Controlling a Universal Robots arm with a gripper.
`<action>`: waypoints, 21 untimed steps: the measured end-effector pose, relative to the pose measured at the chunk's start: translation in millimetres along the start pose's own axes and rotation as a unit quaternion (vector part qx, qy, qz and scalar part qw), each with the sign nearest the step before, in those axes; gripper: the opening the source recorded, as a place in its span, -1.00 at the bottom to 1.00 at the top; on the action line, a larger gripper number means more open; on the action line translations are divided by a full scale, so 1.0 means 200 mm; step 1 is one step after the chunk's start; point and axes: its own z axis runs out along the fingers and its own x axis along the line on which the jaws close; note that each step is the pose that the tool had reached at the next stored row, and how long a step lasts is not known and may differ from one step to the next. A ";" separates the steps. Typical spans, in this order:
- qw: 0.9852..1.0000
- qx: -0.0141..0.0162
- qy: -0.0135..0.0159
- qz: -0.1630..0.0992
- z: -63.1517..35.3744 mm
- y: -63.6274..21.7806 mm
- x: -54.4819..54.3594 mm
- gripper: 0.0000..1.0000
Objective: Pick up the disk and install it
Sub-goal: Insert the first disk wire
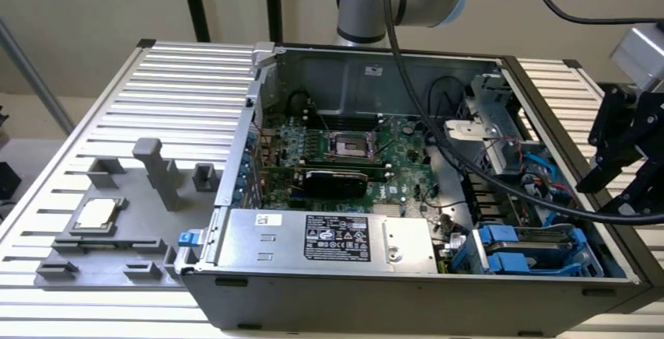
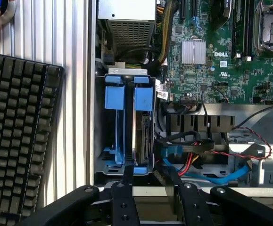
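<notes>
**Operator:** Exterior view: where is the disk?

**Technician:** The disk (image 1: pixel 539 235) sits in its blue carrier in the drive cage (image 1: pixel 596 265). The gripper (image 1: pixel 623 172) hangs beside the computer case (image 1: pixel 343 296), on the exterior view's right.

**Operator:** Wrist view?

**Technician:** The jaws stand apart and empty, near the disk. Advisable: centre on the carrier, clear of the cables (image 2: pixel 193 162).

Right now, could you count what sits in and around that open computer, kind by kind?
Blue carriers: 2
Keyboard: 1
Chip: 1
Power supply: 1
Total: 5
</notes>
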 end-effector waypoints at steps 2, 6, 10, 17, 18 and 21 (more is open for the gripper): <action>1.000 0.000 0.000 -0.001 0.017 0.009 0.00 -0.19; 1.000 0.000 0.000 -0.002 0.056 0.038 0.00 -0.19; 1.000 0.001 0.000 -0.005 0.093 0.086 -0.02 -0.19; 1.000 0.002 0.001 -0.011 0.140 0.101 -0.09 -0.15; 1.000 0.002 0.001 -0.013 0.140 0.105 -0.09 -0.04; 1.000 0.002 0.001 -0.018 0.141 0.141 -0.09 0.22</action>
